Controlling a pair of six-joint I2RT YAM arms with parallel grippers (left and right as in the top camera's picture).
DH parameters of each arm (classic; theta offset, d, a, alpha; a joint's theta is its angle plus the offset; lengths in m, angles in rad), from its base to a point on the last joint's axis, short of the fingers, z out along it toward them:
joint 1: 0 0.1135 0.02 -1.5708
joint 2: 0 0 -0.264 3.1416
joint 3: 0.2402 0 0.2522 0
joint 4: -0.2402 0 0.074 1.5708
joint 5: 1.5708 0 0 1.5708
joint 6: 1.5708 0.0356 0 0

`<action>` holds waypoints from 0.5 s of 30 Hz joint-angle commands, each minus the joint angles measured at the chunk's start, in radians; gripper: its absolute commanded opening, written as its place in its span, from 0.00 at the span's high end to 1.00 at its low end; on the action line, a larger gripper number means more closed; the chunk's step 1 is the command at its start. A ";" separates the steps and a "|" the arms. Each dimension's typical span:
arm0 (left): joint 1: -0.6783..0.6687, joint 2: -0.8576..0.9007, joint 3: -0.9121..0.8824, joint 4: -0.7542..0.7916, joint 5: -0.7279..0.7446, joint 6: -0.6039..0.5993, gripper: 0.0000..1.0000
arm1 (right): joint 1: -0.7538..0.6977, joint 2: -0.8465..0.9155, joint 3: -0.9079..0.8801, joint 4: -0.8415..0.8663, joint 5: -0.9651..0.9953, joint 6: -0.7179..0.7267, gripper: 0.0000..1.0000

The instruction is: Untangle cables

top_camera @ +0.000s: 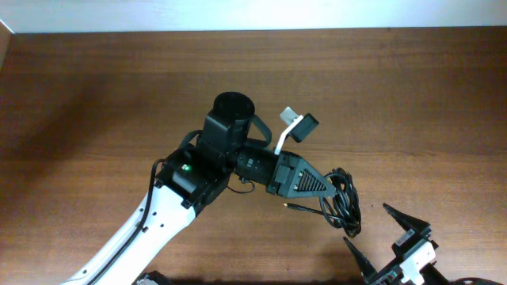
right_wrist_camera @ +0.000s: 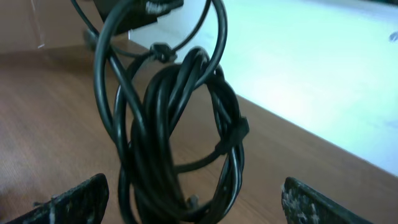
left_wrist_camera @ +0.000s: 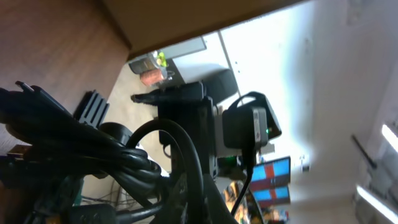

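cables (top_camera: 342,202): one black bundle, at about 4 o'clock from the middle of the counter (top_camera: 95,95) in the overhead view. in the right wrist view it shows as a tight coil with wider loops wound round it. i cannot tell whether its lower end touches the counter.
left jaws: at the bundle's 10 o'clock edge, closed on the cables as far as i can judge. strands crowd the left wrist camera and the fingertips themselves are hidden.
right jaws: spread wide and holding nothing, at 4 o'clock of the bundle, near the counter's front edge. the two fingers (right_wrist_camera: 71,200) flank the coil without touching it.
loose end: one strand with a small plug (top_camera: 290,207) pokes out toward 9 o'clock.
progress: early, i judge. no cord is drawn free and all sit in one coil.
left to do: take a loop or plug end with the right jaws, pull it out, then lay each cord apart.
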 commanded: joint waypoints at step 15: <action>-0.104 -0.009 0.019 0.243 0.093 -0.265 1.00 | 0.003 -0.009 -0.039 0.065 -0.016 0.013 0.27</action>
